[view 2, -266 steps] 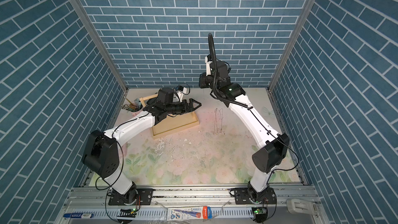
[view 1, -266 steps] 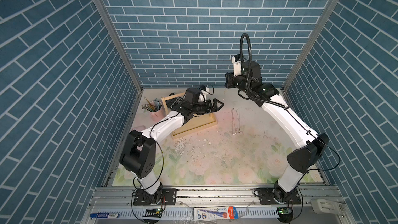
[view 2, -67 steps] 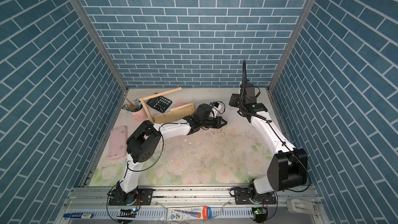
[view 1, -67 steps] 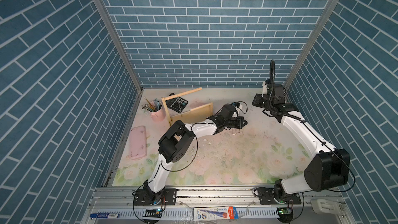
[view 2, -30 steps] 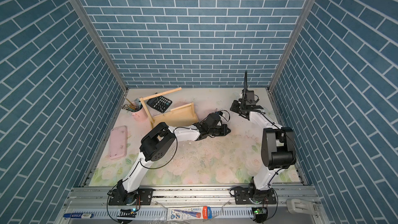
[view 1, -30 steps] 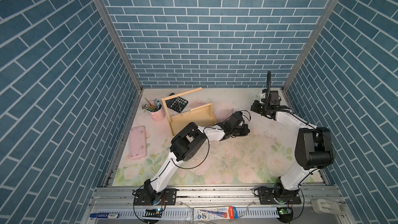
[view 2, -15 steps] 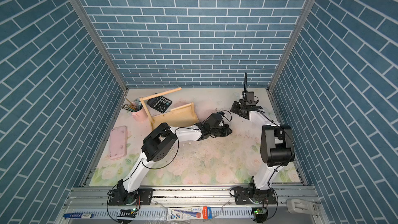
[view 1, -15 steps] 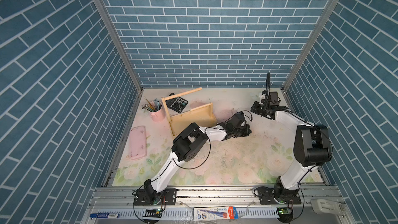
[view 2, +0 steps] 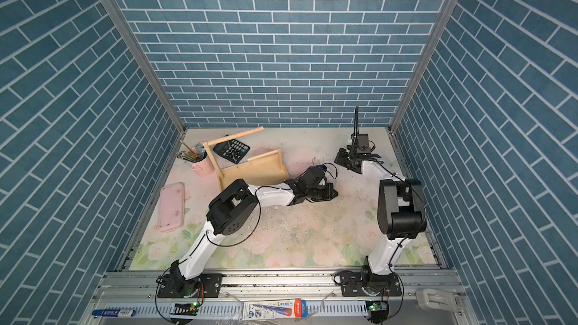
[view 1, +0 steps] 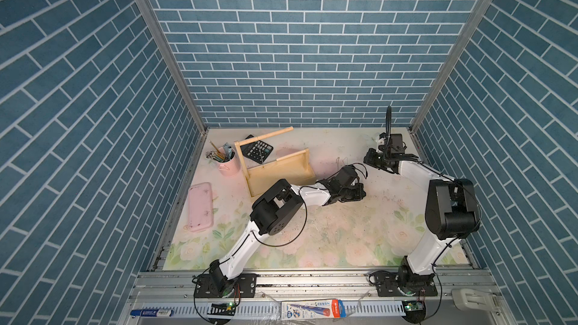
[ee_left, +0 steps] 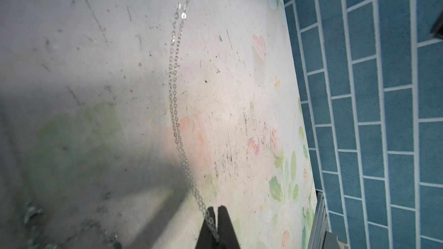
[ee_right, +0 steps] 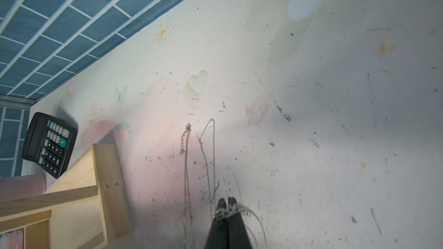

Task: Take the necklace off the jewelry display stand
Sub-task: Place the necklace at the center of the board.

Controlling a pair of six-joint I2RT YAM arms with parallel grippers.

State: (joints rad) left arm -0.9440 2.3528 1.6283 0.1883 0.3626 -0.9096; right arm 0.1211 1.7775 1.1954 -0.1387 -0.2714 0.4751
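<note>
The pale wooden jewelry display stand (view 1: pixel 281 171) (view 2: pixel 256 170) (ee_right: pixel 105 176) sits at the back left, its tall upright leaning and its bars bare. The necklace (ee_right: pixel 208 144) (ee_left: pixel 174 92) (view 1: pixel 339 161), a thin silver chain, is held up between my two grippers to the right of the stand, apart from it. My left gripper (ee_left: pixel 215 208) (view 1: pixel 359 189) is low over the mat, shut on one stretch of the chain. My right gripper (ee_right: pixel 226 200) (view 1: pixel 366 161) is shut with a bunch of chain wound across its tips.
A black calculator (view 1: pixel 257 152) (ee_right: pixel 49 144) lies behind the stand. A pink pencil cup (view 1: pixel 226 164) stands left of it. A pink case (view 1: pixel 200 206) lies by the left wall. The right wall (ee_left: pixel 383 92) is close to both grippers.
In the last second both arms have barely shifted and both grippers stay shut. Earlier the right gripper held the chain high, and the left arm was at the stand.
</note>
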